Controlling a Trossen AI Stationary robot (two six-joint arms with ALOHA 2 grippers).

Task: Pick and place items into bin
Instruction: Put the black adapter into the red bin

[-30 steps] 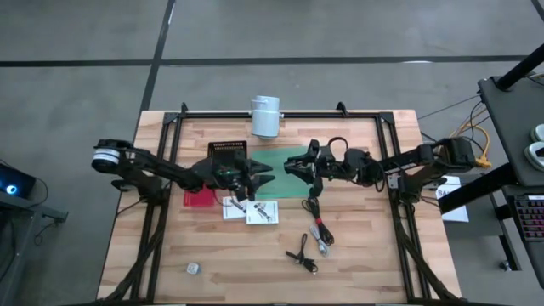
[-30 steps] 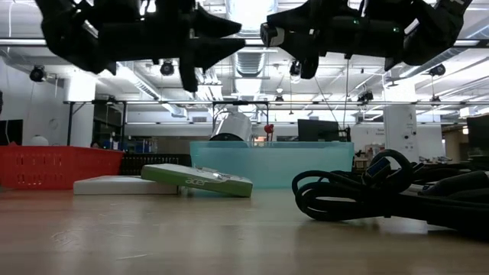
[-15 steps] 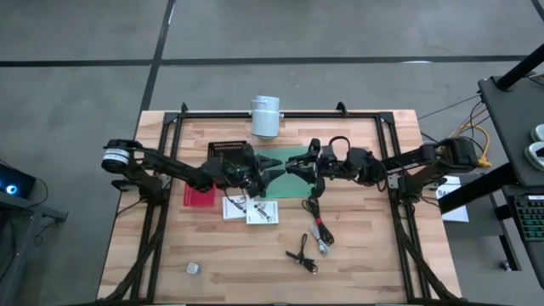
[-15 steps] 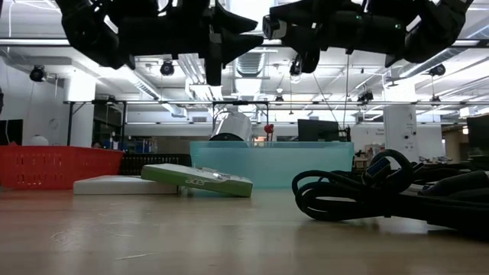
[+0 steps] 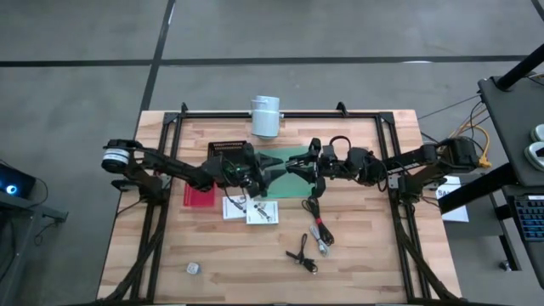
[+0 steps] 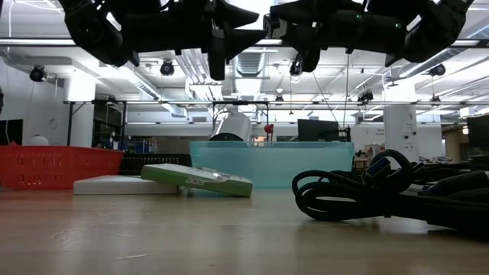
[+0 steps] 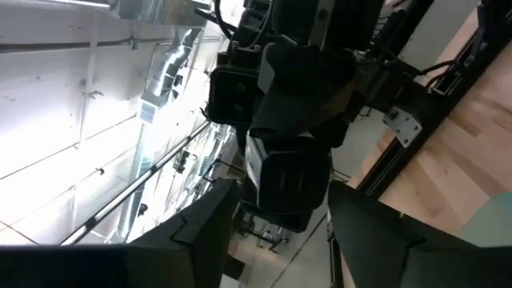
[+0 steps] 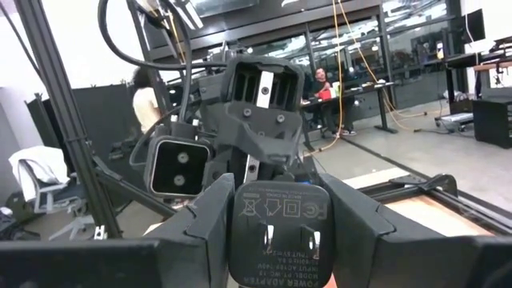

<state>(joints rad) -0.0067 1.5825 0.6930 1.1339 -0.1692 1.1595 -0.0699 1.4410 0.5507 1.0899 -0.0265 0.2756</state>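
Observation:
My right gripper (image 5: 297,168) hovers above the teal bin (image 5: 287,182), shut on a black plug adapter (image 8: 276,218) whose prong face shows in the right wrist view. My left gripper (image 5: 269,165) faces it from the table's left, open and empty, its tips close to the right gripper's. Two white printed boxes (image 5: 249,210) lie on the table nearer than the bin. Thin black cables with plugs (image 5: 317,228) lie toward the near edge; a smaller one (image 5: 302,253) lies nearer still. A tiny grey ball (image 5: 193,269) rests near the near-left corner. My right gripper pinches the black plug adapter between its two fingers (image 8: 210,214), one on each side of the adapter's body (image 8: 240,220). The fingers lie about level, pointing toward the table's left. The adapter is lifted clear, high above the bin.
A dark mesh basket (image 5: 228,151) and a red basket sit left of the bin, a white cylinder (image 5: 264,116) stands at the far edge. A black frame runs round the table. The low view shows a thick cable coil (image 6: 382,191) near the camera.
My left gripper has moved toward the table's right and a little up, closing in on the right gripper above the bin. The right gripper has stayed almost where it was, still holding the adapter.

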